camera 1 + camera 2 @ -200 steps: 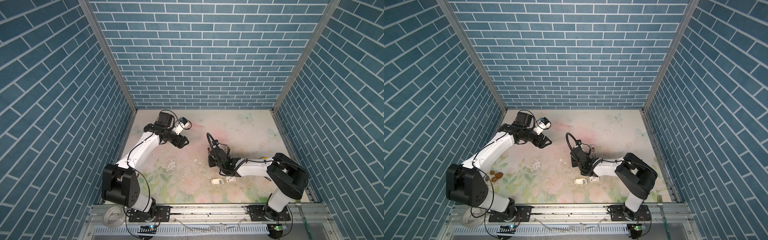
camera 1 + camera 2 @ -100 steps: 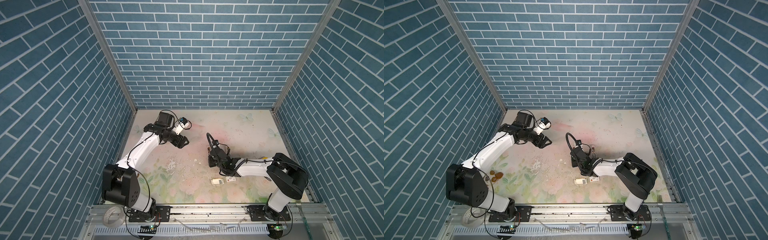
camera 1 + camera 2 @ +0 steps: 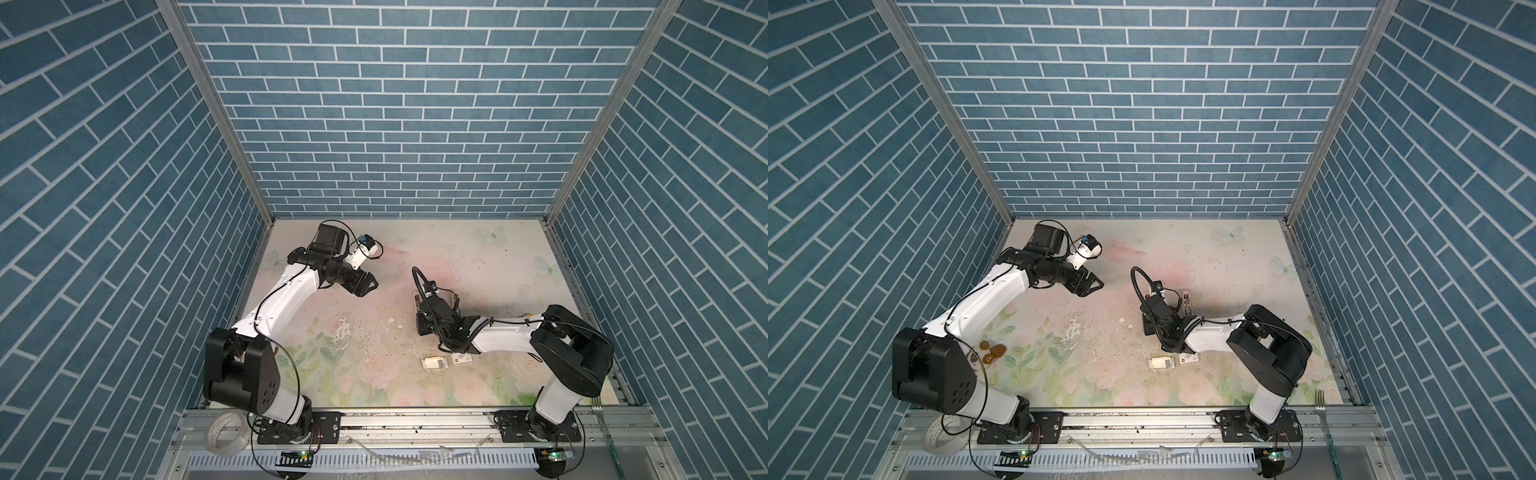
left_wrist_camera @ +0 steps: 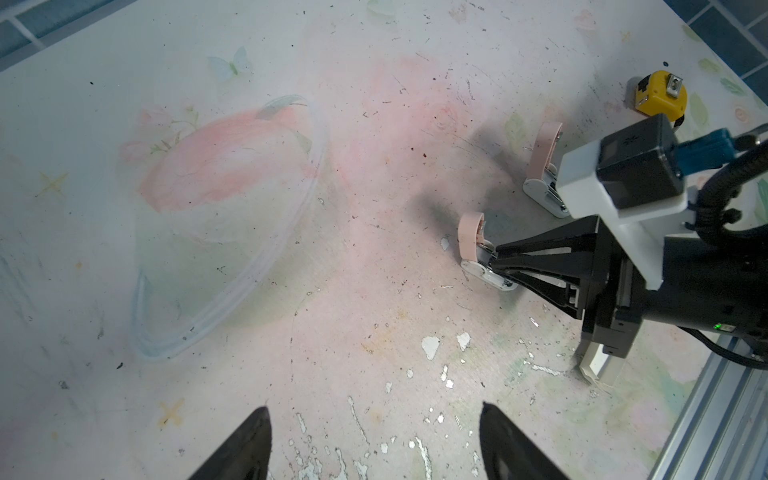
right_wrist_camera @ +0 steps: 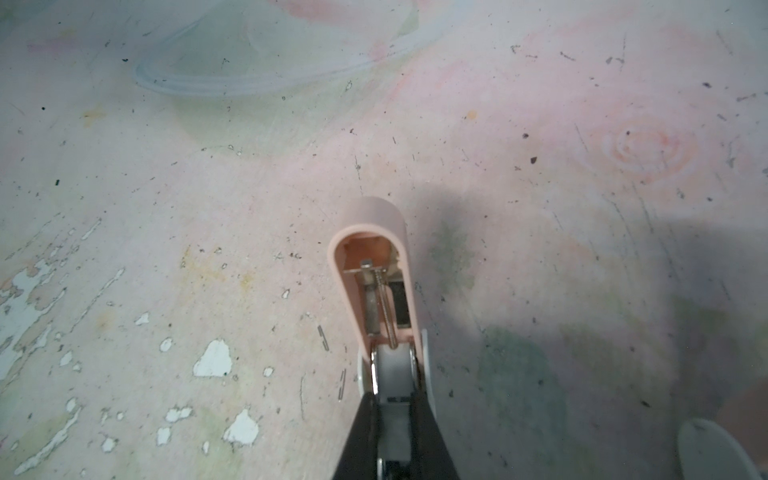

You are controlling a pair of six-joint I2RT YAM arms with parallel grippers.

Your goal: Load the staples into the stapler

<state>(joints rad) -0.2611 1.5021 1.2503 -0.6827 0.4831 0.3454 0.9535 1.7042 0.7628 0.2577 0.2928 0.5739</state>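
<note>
Stapler (pink plastic lid, white base) rests on floral mat, lid swung up; right gripper clamped on a staple strip at its open magazine. Staples, silver-grey strips in small white cardboard tray, lie between stapler and front rail. Left gripper spread apart above bare mat, well clear.

The left arm and right arm are clad in white shells, joined by black rounded joint housings. Black cables are routed along both. The left tool and right tool are formed of black tapered fingers. A black camera on a white bracket is fitted with a blue plug.
</note>
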